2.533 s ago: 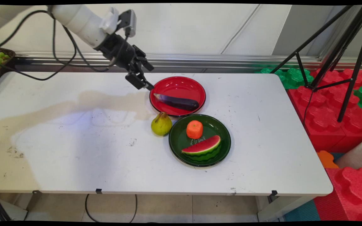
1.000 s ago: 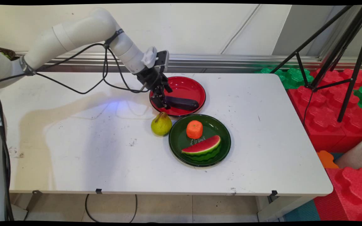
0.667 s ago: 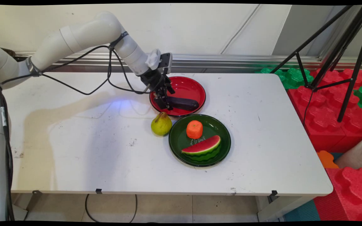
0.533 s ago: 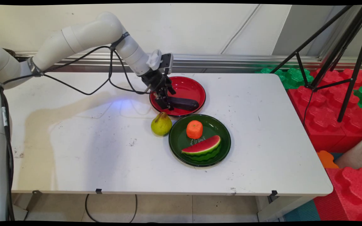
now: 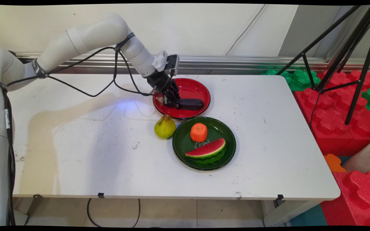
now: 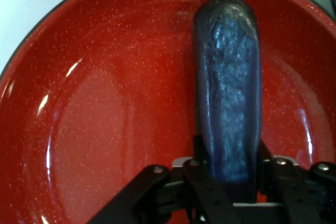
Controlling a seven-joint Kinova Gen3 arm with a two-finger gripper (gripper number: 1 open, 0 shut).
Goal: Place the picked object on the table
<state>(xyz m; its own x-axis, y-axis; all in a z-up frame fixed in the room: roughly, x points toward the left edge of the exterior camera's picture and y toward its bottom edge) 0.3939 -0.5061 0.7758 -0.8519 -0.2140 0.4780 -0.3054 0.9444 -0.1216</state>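
A dark purple eggplant (image 5: 189,104) lies across the red plate (image 5: 191,88) at the table's back middle. My gripper (image 5: 172,102) is down in the plate's left part and shut on the eggplant near its stem end. In the hand view the eggplant (image 6: 228,87) runs straight up from between the two fingers (image 6: 198,153), which press on both its sides, and the red plate (image 6: 105,119) fills the picture under it. I cannot tell whether the eggplant still rests on the plate.
A yellow-green pear (image 5: 164,127) stands on the table just in front of the red plate. To its right, a green plate (image 5: 225,136) holds an orange piece (image 5: 198,132) and a watermelon slice (image 5: 207,152). A black tripod (image 5: 339,54) and red and green foam blocks (image 5: 339,106) stand to the right.
The arm came down from above the table's back into the red plate. The fingers closed round the eggplant's left end, and the eggplant has turned slightly.
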